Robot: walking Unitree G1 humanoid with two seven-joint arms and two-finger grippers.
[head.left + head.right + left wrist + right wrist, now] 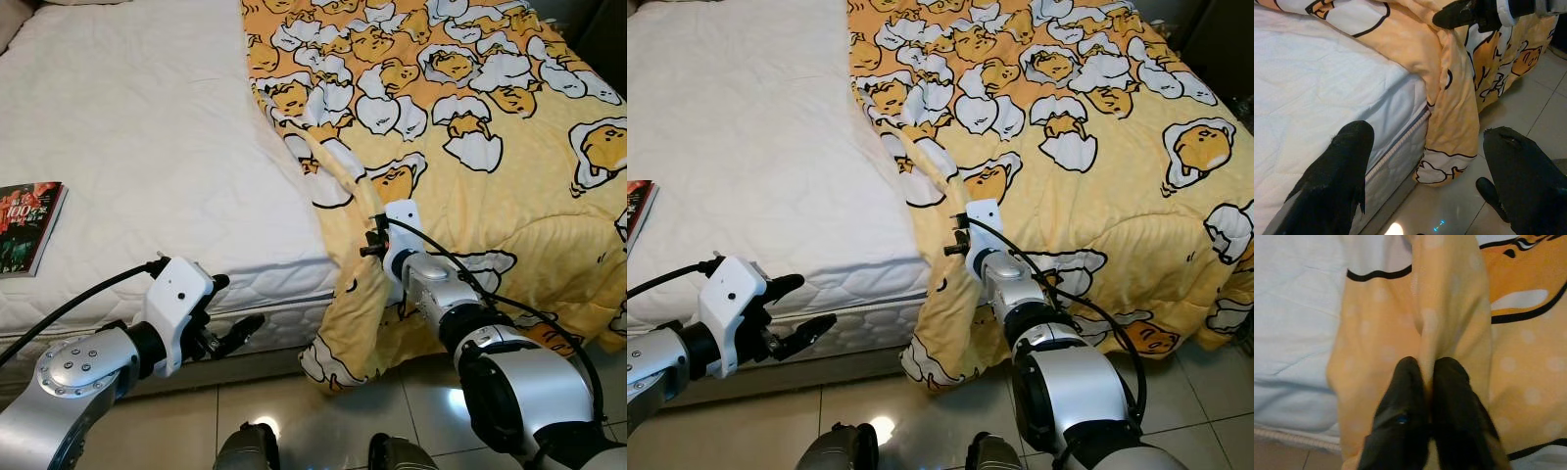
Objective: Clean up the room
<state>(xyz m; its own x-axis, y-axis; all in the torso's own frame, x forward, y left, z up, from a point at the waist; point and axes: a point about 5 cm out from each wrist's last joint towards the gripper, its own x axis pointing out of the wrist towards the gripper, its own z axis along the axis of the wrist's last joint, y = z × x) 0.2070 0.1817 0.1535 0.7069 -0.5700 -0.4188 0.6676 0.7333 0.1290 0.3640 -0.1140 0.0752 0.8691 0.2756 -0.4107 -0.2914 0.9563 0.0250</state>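
Left eye view: a bed (147, 147) with a bare white mattress takes up the left half, and a yellow blanket (470, 127) printed with egg cartoons covers its right half, one corner hanging over the bed's near edge toward the tiled floor (323, 416). The right tool (373, 230) sits at that edge, pinching a raised fold of the blanket that runs up and away from it. The left tool (233, 318) hovers low beside the mattress side, its fingers spread and holding nothing. A book (29, 227) with a red cover lies on the mattress near the left border, well apart from both arms.

Right eye view: the same layout, with the right tool (958, 233) at the blanket fold and the left tool (798, 308) open near the mattress edge.

Left wrist view: two black fingers (1337, 176) stand wide apart, framing the mattress side and the hanging blanket corner (1452, 142) above the floor.

Right wrist view: the two black fingers (1403, 401) are pressed together on a ridge of the yellow fabric, clamping it.
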